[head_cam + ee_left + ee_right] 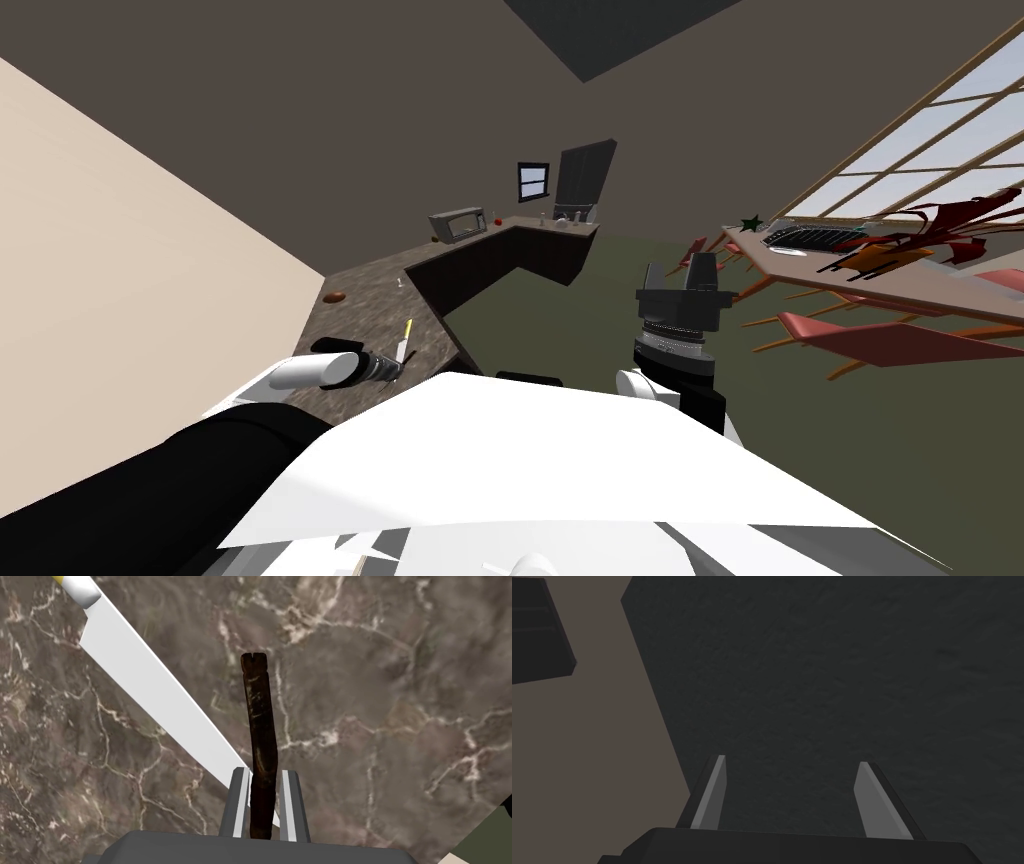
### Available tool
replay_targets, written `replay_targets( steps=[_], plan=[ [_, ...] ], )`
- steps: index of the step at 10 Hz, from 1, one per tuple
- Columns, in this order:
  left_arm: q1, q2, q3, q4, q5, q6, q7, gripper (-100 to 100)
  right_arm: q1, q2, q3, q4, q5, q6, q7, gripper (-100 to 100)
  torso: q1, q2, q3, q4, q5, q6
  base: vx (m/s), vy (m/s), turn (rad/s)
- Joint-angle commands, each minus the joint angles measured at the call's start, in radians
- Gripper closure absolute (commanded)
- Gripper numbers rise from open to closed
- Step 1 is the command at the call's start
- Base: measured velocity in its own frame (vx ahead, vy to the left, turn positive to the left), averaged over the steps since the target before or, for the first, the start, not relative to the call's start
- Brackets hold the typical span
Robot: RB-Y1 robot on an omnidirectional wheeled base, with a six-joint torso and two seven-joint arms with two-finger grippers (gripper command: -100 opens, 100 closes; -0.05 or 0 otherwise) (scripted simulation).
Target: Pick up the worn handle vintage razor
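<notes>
The razor [260, 721] is a dark brown, worn, slightly bent stick with a notched far end, seen in the left wrist view over a brown marbled counter [390, 701]. My left gripper [265, 773] is partly open around its near end, the fingers not yet pressing its sides. In the head view that gripper [397, 366] sits low over the counter's near end [370, 300]. My right gripper [700, 272] is raised to the right of the counter; its fingers [714, 791] stand open with nothing between them.
A white-bladed knife [150, 686] with a white and yellow handle lies on the counter right beside the razor, its tip passing under my left fingers. Farther along the counter are a small brown object [335, 296] and a microwave [457, 224]. A table [900, 285] with red chairs stands right.
</notes>
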Motion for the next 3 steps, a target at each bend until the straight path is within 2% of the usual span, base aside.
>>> replay_targets(
  steps=[1, 2, 3],
  plan=[
    [0.010, 0.012, 0.012, -0.029, 0.009, 0.018, 0.021, 100, 0.000, 0.000, 0.000, 0.000, 0.000, 0.000, 0.000, 0, 0.000, 0.000, 0.000, 0.000, 0.000, 0.000, -0.016, 0.007, 0.024],
    [0.009, 0.007, 0.010, -0.018, 0.007, 0.010, 0.010, 100, 0.000, 0.000, 0.000, 0.000, 0.000, 0.000, 0.000, 0, 0.000, 0.001, 0.000, 0.000, 0.000, 0.000, -0.007, 0.003, 0.002],
    [0.010, 0.008, 0.011, -0.020, 0.008, 0.012, 0.013, 0, 0.000, 0.000, 0.000, 0.000, 0.000, 0.000, 0.000, 0, 0.000, 0.000, 0.000, 0.000, 0.001, 0.000, 0.000, 0.000, 0.000]
  ],
)
